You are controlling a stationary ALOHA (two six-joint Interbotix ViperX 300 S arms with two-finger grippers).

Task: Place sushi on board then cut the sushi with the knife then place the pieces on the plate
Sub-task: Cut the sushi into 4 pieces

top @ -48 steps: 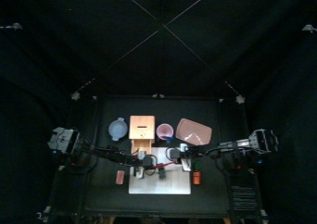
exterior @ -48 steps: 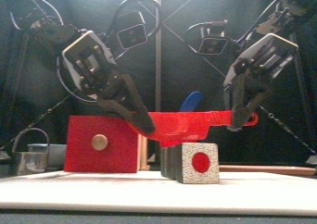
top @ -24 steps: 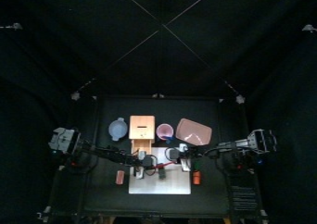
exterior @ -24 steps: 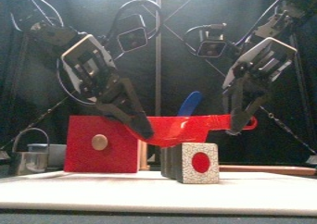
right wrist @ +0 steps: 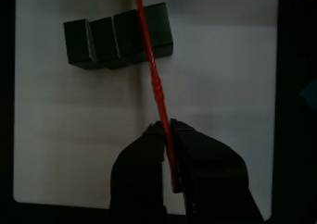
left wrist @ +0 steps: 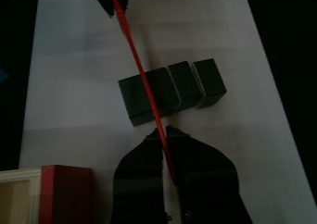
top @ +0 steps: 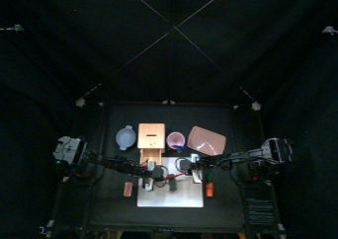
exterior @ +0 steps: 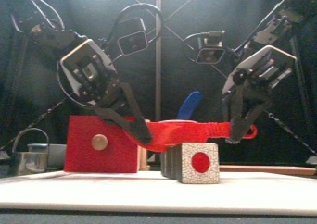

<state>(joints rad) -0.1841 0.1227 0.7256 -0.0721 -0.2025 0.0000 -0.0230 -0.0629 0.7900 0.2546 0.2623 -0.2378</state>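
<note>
The left gripper (left wrist: 161, 143) is clamping one end of a red toy knife (exterior: 192, 130), with its jaws closed on the blade. The right gripper (right wrist: 169, 133) is pinching the other end in the same way. Between them, the two arms are holding the knife roughly level, like a bar, across the middle of the table.

Directly below the knife, at its 6 o'clock in the front view, the sushi roll (exterior: 188, 161) is lying on the white cutting board (top: 165, 196). It is a short row of dark green blocks, with a white end face and a red centre turned toward the front. Both wrist views are showing the blade crossing the row. Whether the edge is touching the roll's top or hanging just above it cannot be told.

Seen from above, the pink tray (top: 207, 139) is waiting empty at about 1 o'clock from the board. A pale wooden box (top: 152, 134) with a red drawer front is standing at about 11 o'clock.

The roll is already on the board, so the cutting step appears to be in hand. The next move probably calls for both arms lowering together. They would need to keep the blade level and on a seam between blocks so that a piece parts cleanly.
</note>
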